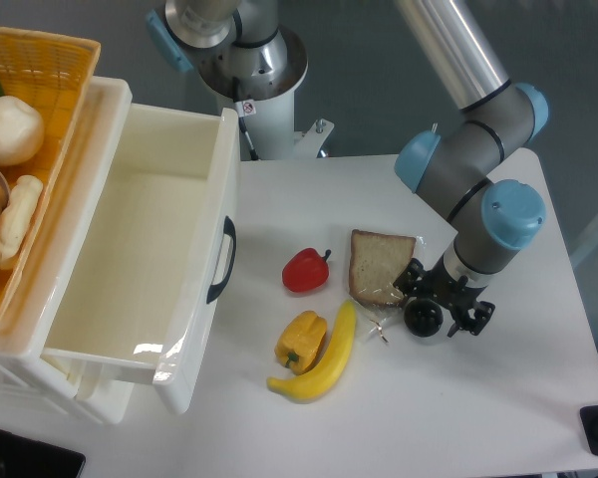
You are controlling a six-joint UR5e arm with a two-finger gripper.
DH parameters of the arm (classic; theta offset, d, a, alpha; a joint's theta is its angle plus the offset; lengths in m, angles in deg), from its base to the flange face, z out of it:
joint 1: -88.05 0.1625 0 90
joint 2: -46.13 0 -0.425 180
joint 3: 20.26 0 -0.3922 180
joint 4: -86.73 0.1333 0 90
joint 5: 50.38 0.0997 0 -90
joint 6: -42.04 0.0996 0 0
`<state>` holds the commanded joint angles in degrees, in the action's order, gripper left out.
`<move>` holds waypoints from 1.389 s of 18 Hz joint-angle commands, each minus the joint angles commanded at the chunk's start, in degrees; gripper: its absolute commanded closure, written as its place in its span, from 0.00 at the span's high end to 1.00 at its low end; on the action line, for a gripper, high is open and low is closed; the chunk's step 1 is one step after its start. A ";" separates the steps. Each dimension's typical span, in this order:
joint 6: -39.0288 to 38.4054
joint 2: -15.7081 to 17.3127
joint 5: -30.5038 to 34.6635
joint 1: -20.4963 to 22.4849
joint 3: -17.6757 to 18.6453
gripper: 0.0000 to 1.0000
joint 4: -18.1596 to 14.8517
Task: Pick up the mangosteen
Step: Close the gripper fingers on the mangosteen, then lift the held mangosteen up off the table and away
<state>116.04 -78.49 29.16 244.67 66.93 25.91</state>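
Note:
The mangosteen [424, 317] is a small glossy near-black ball on the white table, just right of the bread slice. My gripper [441, 307] is down at table height over it. The jaws are spread, with one black finger [410, 282] at the fruit's upper left and the other [478, 318] at its right. The fruit rests on the table between them. The wrist hides part of the gap, so contact cannot be made out.
A bread slice [381, 266] in clear wrap lies right next to the gripper. A red pepper [305, 270], a yellow pepper [301, 341] and a banana [324, 360] lie to the left. A white open drawer [149, 259] and an orange basket [30, 149] stand at the far left.

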 joint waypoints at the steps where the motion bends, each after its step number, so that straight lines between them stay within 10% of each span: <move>1: 0.09 0.00 0.00 0.00 0.00 0.75 0.00; 11: 0.00 0.26 0.00 0.00 0.00 0.25 0.00; 25: 13.24 6.31 0.18 4.12 -5.10 0.25 -1.92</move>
<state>129.28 -72.18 29.34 248.79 61.82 23.99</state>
